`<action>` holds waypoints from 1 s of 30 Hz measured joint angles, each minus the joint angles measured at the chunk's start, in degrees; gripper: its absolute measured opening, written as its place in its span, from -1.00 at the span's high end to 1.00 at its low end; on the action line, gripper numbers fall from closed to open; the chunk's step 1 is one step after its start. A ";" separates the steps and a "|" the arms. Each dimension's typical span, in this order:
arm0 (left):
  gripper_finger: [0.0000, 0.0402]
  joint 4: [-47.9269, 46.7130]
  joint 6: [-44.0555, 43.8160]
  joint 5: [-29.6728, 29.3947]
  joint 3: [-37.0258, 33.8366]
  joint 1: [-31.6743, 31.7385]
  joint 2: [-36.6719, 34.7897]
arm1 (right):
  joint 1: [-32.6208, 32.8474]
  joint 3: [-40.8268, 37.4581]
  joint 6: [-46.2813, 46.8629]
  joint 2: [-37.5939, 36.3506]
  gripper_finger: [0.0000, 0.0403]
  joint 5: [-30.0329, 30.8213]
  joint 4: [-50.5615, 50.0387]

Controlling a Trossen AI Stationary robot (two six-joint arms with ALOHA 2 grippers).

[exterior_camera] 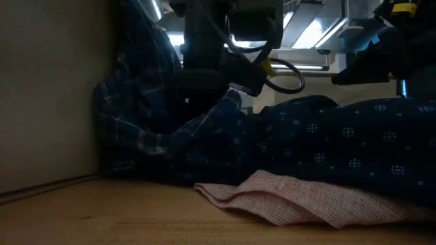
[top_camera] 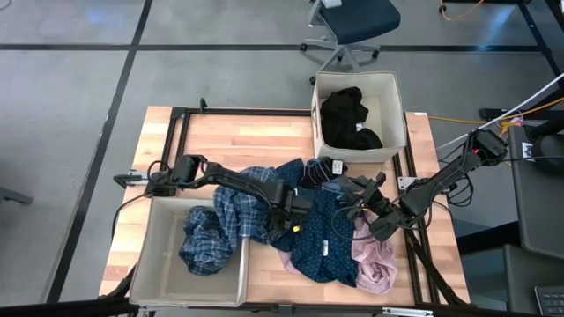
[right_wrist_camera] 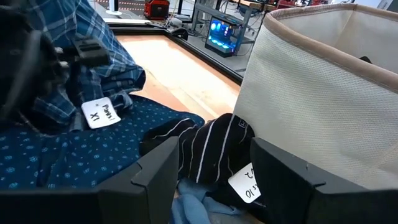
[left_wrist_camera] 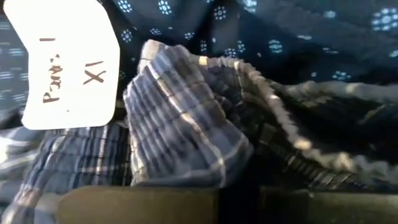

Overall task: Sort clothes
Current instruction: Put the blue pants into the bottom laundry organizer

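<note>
On the wooden table (top_camera: 229,132), near its middle: the left end effector (top_camera: 287,215), clenched on a bunched fold of the blue plaid pants (top_camera: 231,216). Rest of those pants draped over the wall of the beige box (top_camera: 150,264) at the table's near left corner, partly inside it. Close to the gripped fold, seen from the left wrist, a white handwritten tag (left_wrist_camera: 68,62). Just beside, spread over the middle of the table and touching the plaid pants: the navy dotted garment (top_camera: 322,246). Partly under its right edge, on the bare wood, the pale pink garment (top_camera: 374,260). To the right of the pile: the right end effector (right_wrist_camera: 214,180), released, fingers (right_wrist_camera: 155,174) halfway apart, nothing between them, hanging just over the black striped garment (right_wrist_camera: 208,149). On that garment, a second white tag (right_wrist_camera: 245,182); beside it, a small light blue piece (right_wrist_camera: 193,205), only partly in view. Striped garment touching the navy one and lying just in front of the second beige box (top_camera: 397,106) at the far right of the table. Inside that box: the black garment (top_camera: 351,119), crumpled.
</note>
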 joint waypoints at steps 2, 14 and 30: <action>0.95 -0.41 -0.43 -4.26 -0.11 -1.08 -0.45 | 0.00 0.00 0.00 0.00 0.00 -0.02 0.00; 0.99 -2.57 -7.84 -30.24 0.37 -9.31 -13.40 | 0.00 -0.02 0.07 0.00 0.00 -0.45 0.13; 1.00 -2.55 -9.98 -48.09 0.44 -19.69 -40.29 | 0.00 -0.02 0.26 0.00 0.00 -0.45 0.28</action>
